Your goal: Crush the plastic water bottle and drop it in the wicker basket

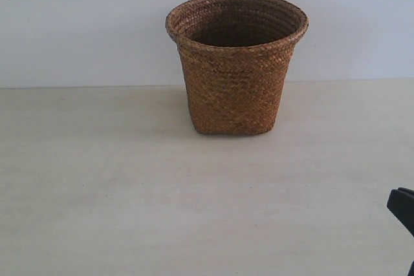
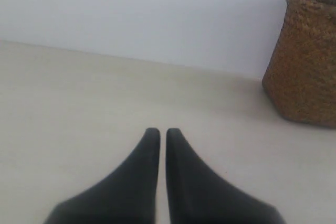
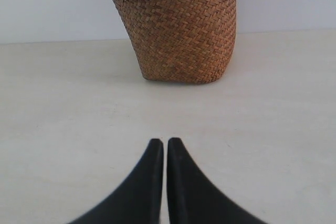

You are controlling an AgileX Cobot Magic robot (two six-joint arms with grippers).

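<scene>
The brown wicker basket [image 1: 236,63] stands upright at the back middle of the pale table, its inside dark. It also shows in the left wrist view [image 2: 304,56] and the right wrist view [image 3: 176,24]. The plastic water bottle is out of view in every frame. My left gripper [image 2: 163,131] is shut with nothing between its black fingers, well above the table and well short of the basket. My right gripper [image 3: 165,141] is shut and empty too, facing the basket's base from a distance. In the exterior view only a black piece of the right arm [image 1: 402,206] shows at the right edge.
The pale table [image 1: 116,179] runs back to a white wall [image 1: 77,24] just behind the basket. Nothing else stands on the table in these views.
</scene>
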